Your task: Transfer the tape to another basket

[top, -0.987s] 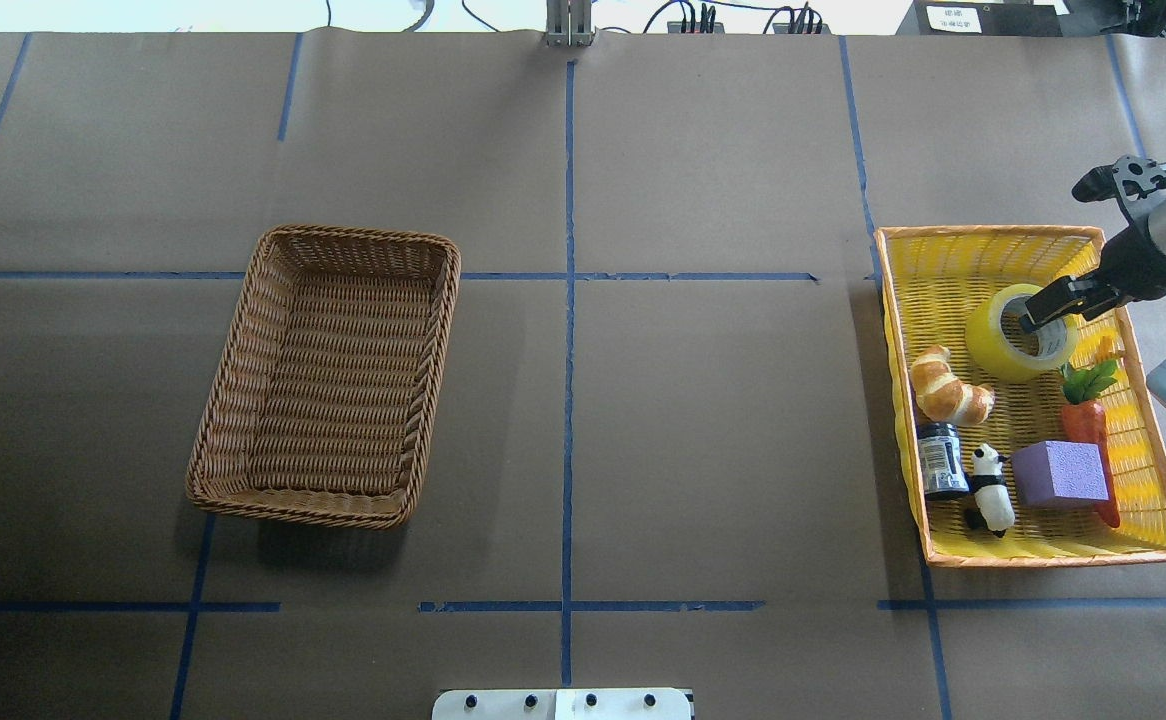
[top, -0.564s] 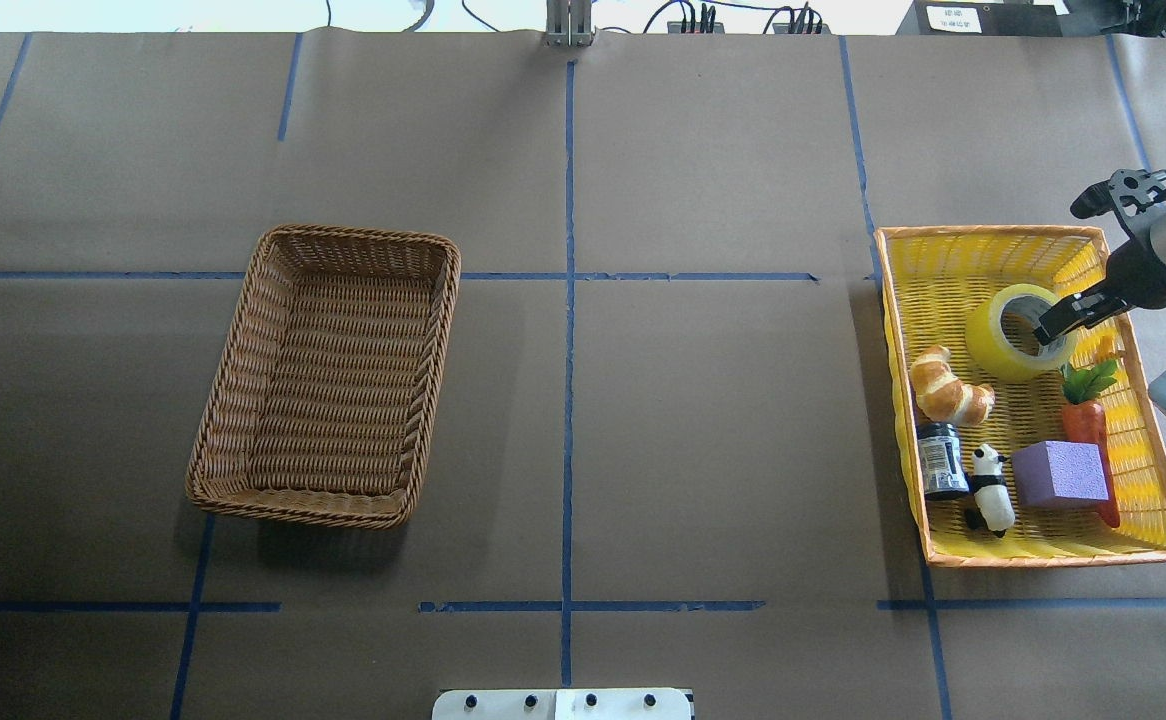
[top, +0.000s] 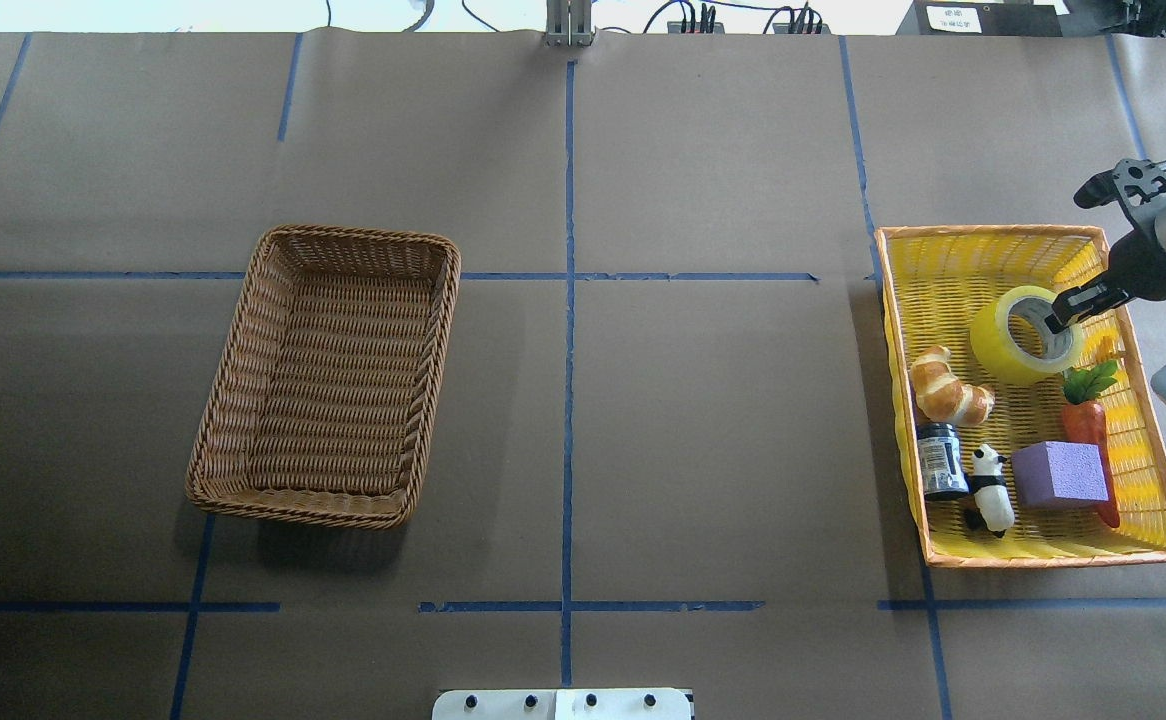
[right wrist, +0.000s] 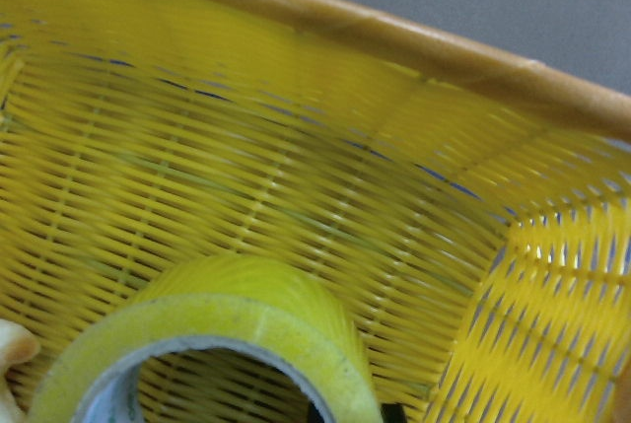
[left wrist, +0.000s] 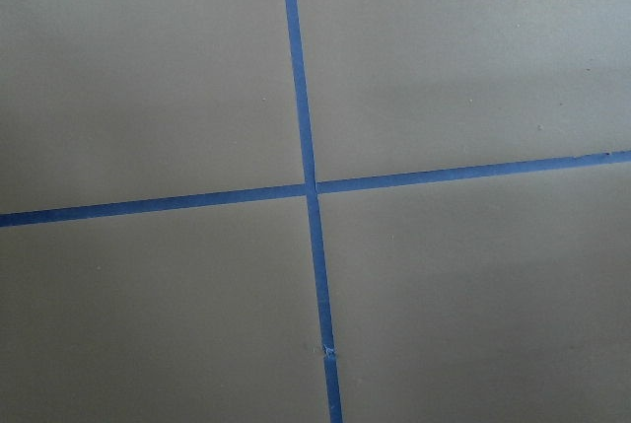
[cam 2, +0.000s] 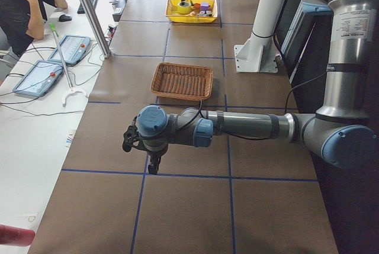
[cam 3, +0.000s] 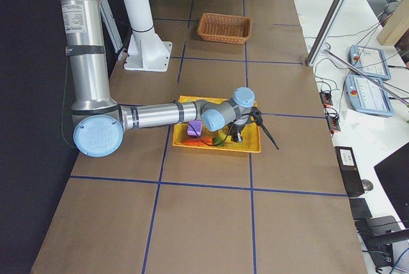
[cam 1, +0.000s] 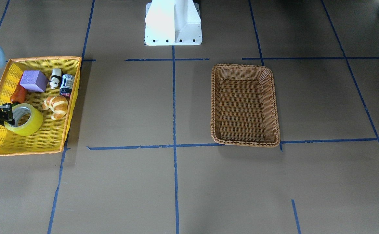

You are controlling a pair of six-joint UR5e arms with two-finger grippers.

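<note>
1. The tape (top: 1005, 348), a fat yellow roll with a pale core, sits in the far half of the yellow basket (top: 983, 233), on the robot's right side of the table (top: 703, 420)
2. The roll is tilted, with its open core facing up and towards the right arm
3. The right gripper (top: 1061, 316) reaches in over the basket's far right corner. Its two fingers are drawn close together across the wall of the roll, one inside the core and one outside, pinching it
4. Just behind the tape, nearer the robot, lie a croissant (top: 948, 385), a carrot (top: 1083, 420), a purple block (top: 1058, 473), a panda figure (top: 988, 488) and a small dark jar (top: 940, 460)
5. The brown wicker basket (top: 363, 234) stands well apart on the robot's left side, with nothing in it
6. The left gripper (cam 2: 153, 165) hangs high over bare table beyond the brown basket. It shows only in the side view, so I cannot tell how far its fingers are open
</note>
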